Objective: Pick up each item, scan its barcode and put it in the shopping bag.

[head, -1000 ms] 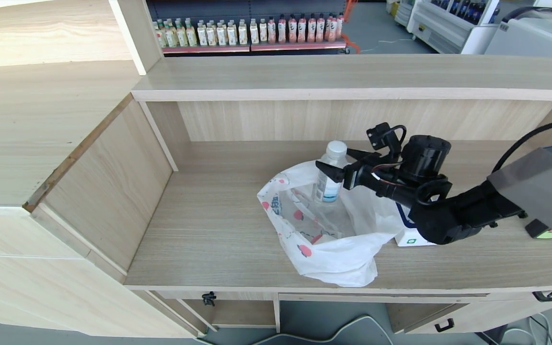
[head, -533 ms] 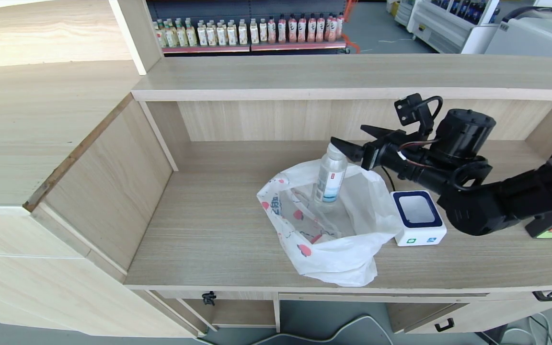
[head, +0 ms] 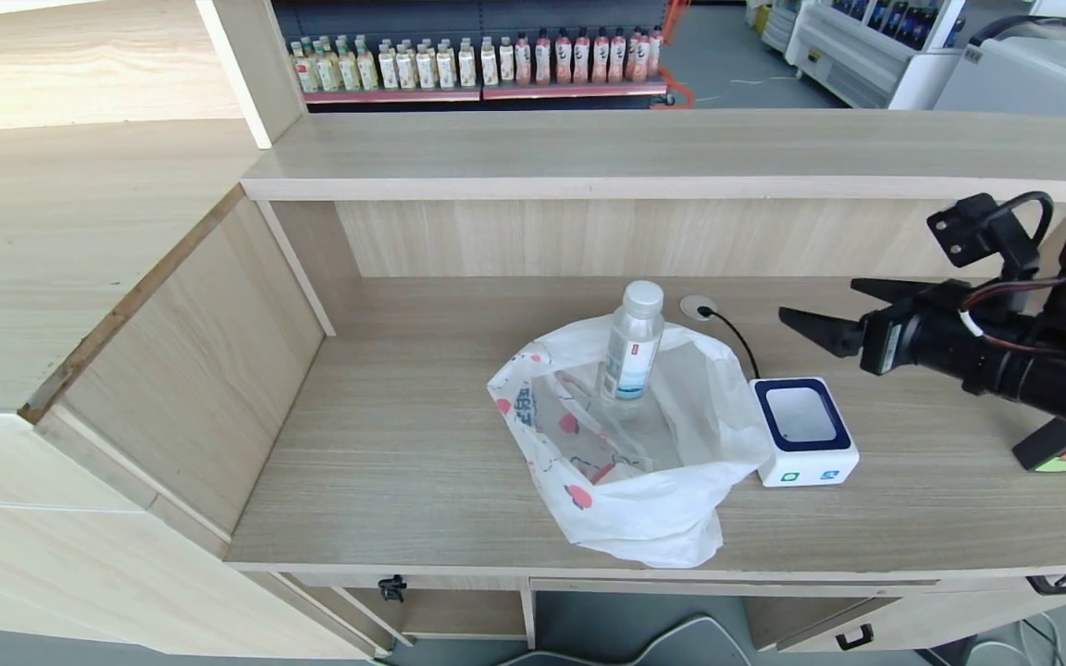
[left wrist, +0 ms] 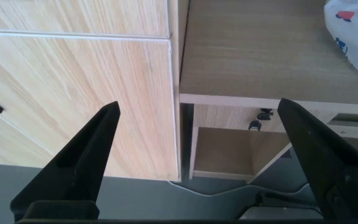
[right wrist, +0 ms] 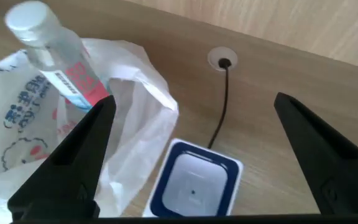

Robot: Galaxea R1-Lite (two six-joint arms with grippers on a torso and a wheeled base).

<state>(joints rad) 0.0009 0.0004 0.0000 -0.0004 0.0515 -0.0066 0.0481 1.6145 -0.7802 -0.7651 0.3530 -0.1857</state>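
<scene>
A clear water bottle (head: 631, 344) with a white cap stands upright inside the white shopping bag (head: 630, 444) on the counter; the right wrist view shows the same bottle (right wrist: 51, 46) and bag (right wrist: 129, 124). Just right of the bag sits the white and blue barcode scanner (head: 804, 430) (right wrist: 194, 183). My right gripper (head: 843, 310) hangs open and empty above the counter, right of the bottle and past the scanner (right wrist: 197, 155). My left gripper (left wrist: 197, 155) is open and empty, low beside the counter's front left corner.
A black cable runs from the scanner to a round grommet (head: 698, 307) in the counter. A dark block with a green and red label (head: 1056, 449) lies at the far right. The counter has a raised back shelf (head: 663, 153) and a left side wall (head: 191, 370).
My right gripper let go of the bottle, leaving it standing in the bag, and drew back up and to the right, uncovering the scanner. The head camera shifted slightly.
</scene>
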